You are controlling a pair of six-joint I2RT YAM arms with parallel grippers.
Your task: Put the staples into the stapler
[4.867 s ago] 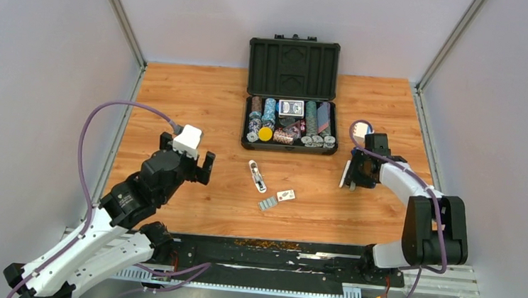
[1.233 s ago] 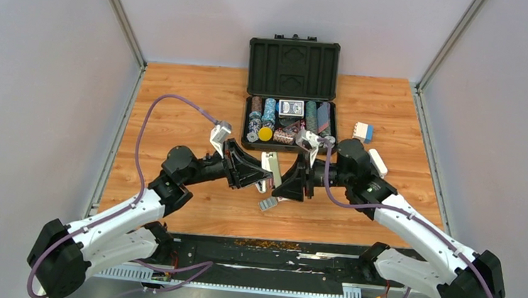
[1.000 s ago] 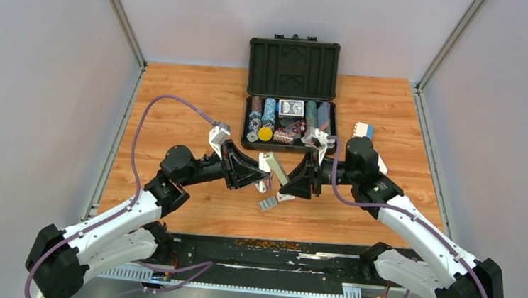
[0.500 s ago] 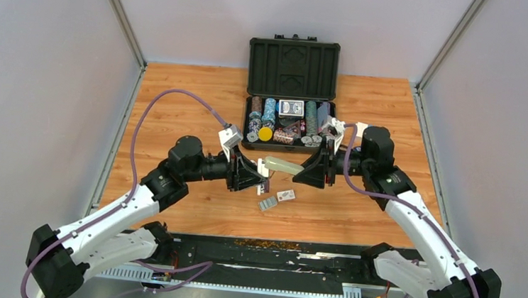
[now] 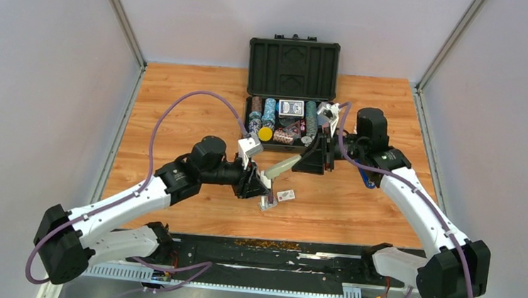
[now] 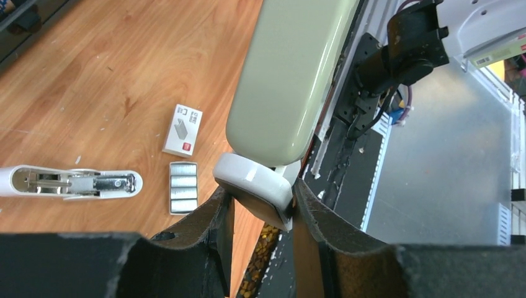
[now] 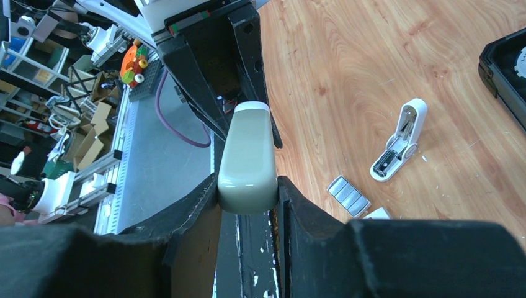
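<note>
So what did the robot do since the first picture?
Both arms swung in to the middle. The left hand and right hand now each pinch one end of the slim grey-olive stapler, holding it above the wooden table. The silvery staple strips, small white box and black chip case stayed put.

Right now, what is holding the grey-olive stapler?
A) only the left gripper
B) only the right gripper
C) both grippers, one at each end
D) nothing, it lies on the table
C: the left gripper pinches the white-tipped end of the grey-olive stapler, and the right gripper pinches the other end, as each wrist view shows.
</note>
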